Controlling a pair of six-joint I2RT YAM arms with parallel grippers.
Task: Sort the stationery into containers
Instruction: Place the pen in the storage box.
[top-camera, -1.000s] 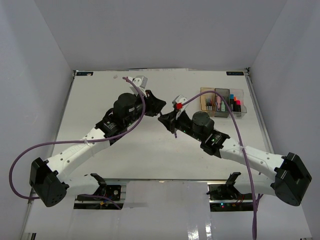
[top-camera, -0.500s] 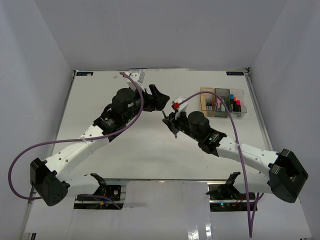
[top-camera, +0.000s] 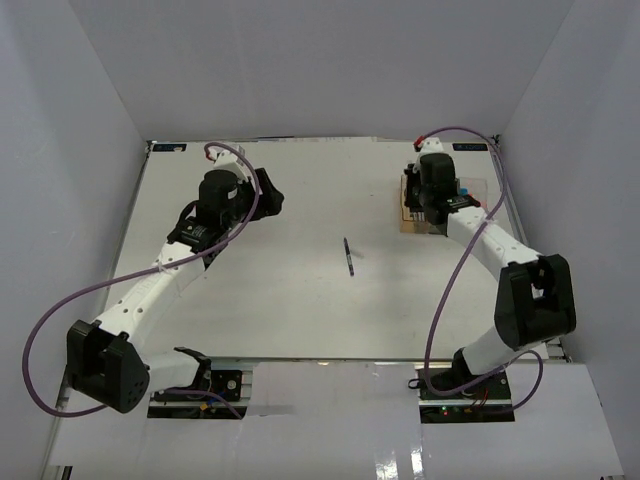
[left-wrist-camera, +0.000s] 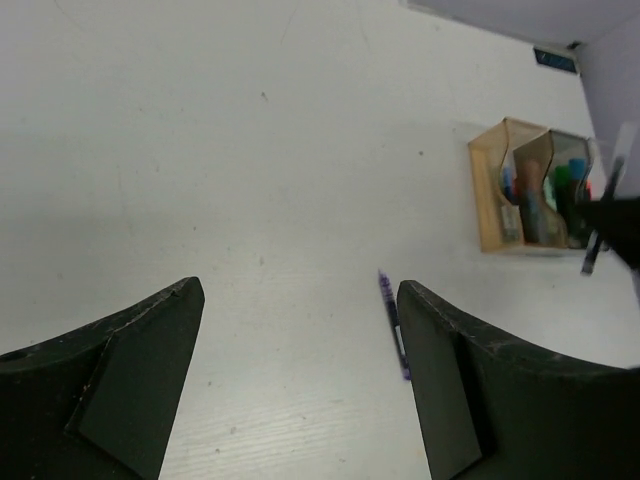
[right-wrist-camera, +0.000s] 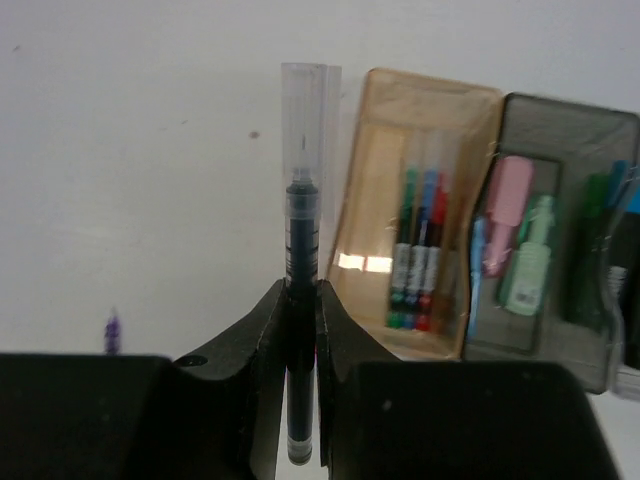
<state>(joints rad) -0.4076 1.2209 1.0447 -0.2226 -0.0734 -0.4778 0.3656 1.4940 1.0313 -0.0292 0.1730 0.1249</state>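
A thin dark pen with a clear cap (right-wrist-camera: 303, 225) stands upright between the jaws of my right gripper (right-wrist-camera: 302, 292), which is shut on it just left of the containers. The amber bin (right-wrist-camera: 372, 215) holds three thin pens (right-wrist-camera: 424, 250). The smoky grey bin (right-wrist-camera: 570, 125) holds pink and mint markers (right-wrist-camera: 520, 250). In the top view the right arm covers most of the containers (top-camera: 407, 216). Another thin purple-dark pen (top-camera: 348, 256) lies alone mid-table, also visible by my left gripper's right finger (left-wrist-camera: 480, 390). My left gripper (left-wrist-camera: 300, 300) is open and empty, hovering just left (top-camera: 272, 197) of the table's middle.
White walls close in the table on three sides. The table's back edge (top-camera: 320, 140) runs just behind the bins. Purple cables (top-camera: 70, 300) trail from both arms. The right arm's base link (top-camera: 535, 300) stands at the right side.
The two grippers were together mid-table; the left one opened and drew back to the left. The right arm swung to the bins with its pen. A pen now shows lying mid-table.
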